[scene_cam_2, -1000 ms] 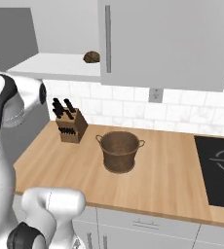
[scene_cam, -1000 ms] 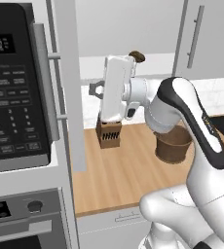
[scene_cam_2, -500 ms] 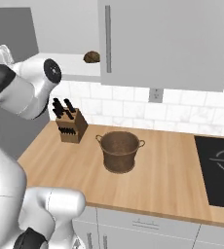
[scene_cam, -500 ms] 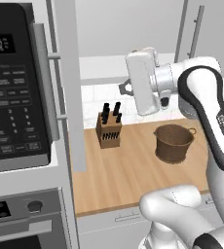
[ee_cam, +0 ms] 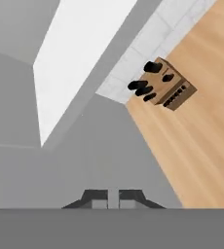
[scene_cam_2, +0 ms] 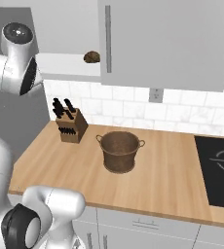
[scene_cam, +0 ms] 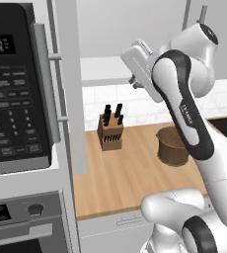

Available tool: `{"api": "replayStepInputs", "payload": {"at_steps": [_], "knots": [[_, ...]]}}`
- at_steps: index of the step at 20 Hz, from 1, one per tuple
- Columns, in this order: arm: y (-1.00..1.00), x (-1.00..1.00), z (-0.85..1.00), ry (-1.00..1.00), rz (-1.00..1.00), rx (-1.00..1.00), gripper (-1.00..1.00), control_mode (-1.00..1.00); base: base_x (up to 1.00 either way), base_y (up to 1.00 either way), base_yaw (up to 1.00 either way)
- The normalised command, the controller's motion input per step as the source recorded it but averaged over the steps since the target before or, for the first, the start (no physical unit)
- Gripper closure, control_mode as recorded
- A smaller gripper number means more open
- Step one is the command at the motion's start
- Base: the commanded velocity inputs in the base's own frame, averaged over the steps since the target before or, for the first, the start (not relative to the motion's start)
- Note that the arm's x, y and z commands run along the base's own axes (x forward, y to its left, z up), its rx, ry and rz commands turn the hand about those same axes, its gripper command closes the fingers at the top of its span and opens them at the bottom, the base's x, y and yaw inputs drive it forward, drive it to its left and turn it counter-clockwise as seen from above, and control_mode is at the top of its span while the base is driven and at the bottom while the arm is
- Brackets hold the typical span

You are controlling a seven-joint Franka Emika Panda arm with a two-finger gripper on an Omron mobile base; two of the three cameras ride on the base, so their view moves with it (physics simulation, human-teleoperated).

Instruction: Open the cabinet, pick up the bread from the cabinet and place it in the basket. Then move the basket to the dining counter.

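The cabinet's wide door [scene_cam: 71, 94] stands swung open, edge-on beside the microwave, its bar handle [scene_cam: 42, 84] facing left. The bread [scene_cam_2: 91, 57] lies on the white shelf [scene_cam_2: 65, 65] inside. The basket [scene_cam_2: 120, 151] stands upright on the wood counter, right of the knife block. My gripper [scene_cam: 134, 80] hangs in front of the shelf, above the knife block and apart from the door. In the hand view its fingertips [ee_cam: 95, 198] sit almost together with nothing between them, facing the grey door face. The dining counter is out of view.
A black microwave [scene_cam: 17, 94] with an oven below fills the left. The knife block [scene_cam_2: 70, 127] stands against the white tiled wall. A second grey door [scene_cam_2: 167, 44] stays closed right of the shelf. A black cooktop [scene_cam_2: 221, 165] is set into the counter at the right.
The arm has swung up and to the right, lifting the hand from in front of the knife block to shelf height. The basket and bread have not moved.
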Motion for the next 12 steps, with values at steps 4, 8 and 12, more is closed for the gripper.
{"api": "replayStepInputs", "payload": {"at_steps": [4, 8, 12], "knots": [[-0.46, 0.45, -0.03, -0.03, -0.24, -0.4, -1.0, -1.0, 0.0, 0.0, 0.0], [-0.58, 0.4, -0.18, -0.11, -0.06, -0.35, -1.0, -1.0, 0.0, 0.0, 0.0], [-0.42, 0.3, -0.1, -0.14, 0.0, -0.3, -1.0, -1.0, 0.0, 0.0, 0.0]]}}
